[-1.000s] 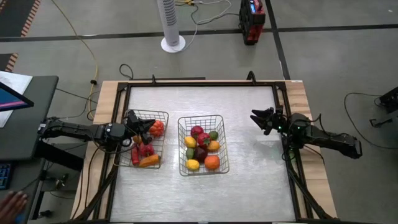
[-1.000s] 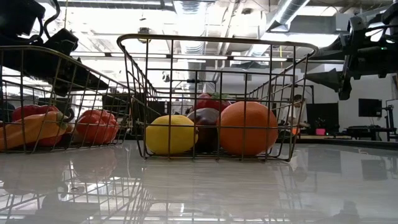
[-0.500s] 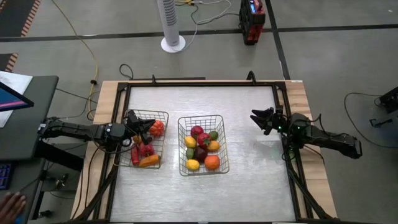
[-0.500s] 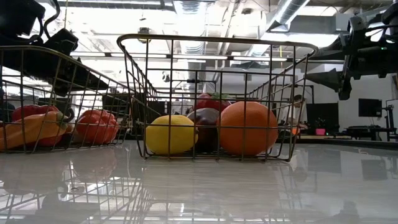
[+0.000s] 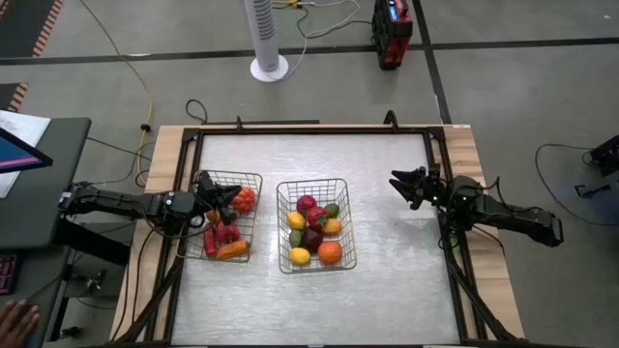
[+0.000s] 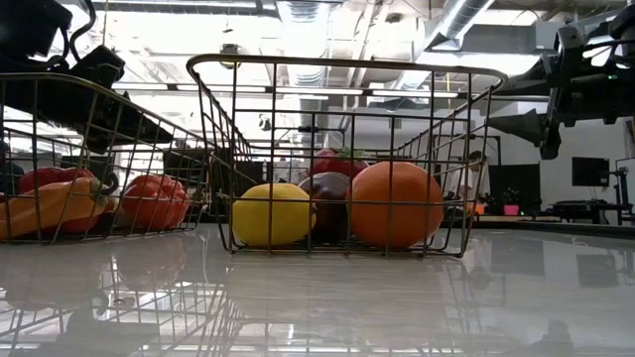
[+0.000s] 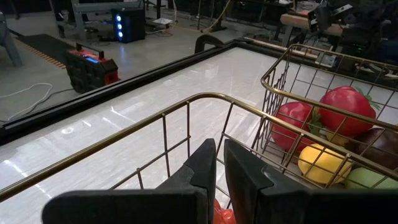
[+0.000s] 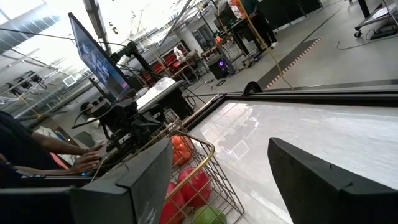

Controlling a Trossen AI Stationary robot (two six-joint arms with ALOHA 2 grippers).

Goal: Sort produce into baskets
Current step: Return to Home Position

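— Wire hides a good deal. From table level the left basket [image 5: 257, 208] is cut off at the edge. In the other basket [image 5: 311, 181], the orange [image 6: 395, 205] and lemon [image 6: 272, 214] block most of the fruit behind them.

— And the claws?

— Left claw [image 5: 221, 200] hangs over the left basket and covers part of its red and orange load. Its 2 fingers [image 7: 202, 165] sit almost together with nothing between them. Right claw [image 5: 403, 185] hovers above bare table [image 5: 387, 280], well apart from both baskets, spread wide and empty.

— The surface?

— Glossy and pale, mirroring the baskets, with a wooden border [image 5: 462, 145]. Beyond it are grey floor, a white fan [image 5: 269, 39], a red box [image 5: 390, 29] and cables. 1 hand [image 5: 14, 316] is cropped at the corner.
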